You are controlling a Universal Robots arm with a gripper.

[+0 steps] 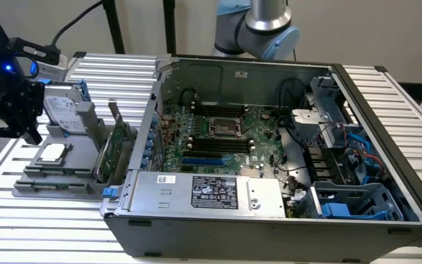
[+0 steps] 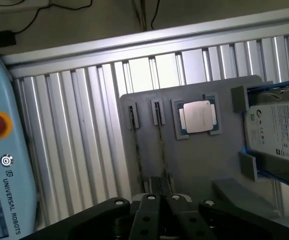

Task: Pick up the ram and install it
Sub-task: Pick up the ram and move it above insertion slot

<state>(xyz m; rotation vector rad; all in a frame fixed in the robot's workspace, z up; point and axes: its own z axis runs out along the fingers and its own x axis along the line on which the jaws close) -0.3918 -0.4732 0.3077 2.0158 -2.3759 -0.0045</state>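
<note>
Green ram stick (image 1: pixel 101 159), long and thin, stands on edge low beside the black two-fingered pincer (image 1: pixel 9 132).
Exterior view: it sits in a grey plastic tray (image 1: pixel 57 181), toward that view's right of the empty pincer. Wrist view: the ram (image 2: pixel 160 147) runs lengthwise straight ahead of the pincer (image 2: pixel 159 187), whose fingertips (image 2: pixel 151 192) sit together.

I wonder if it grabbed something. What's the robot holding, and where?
Nothing. The gripper hangs over the gray tray, at a thin ram stick standing on edge.
</note>
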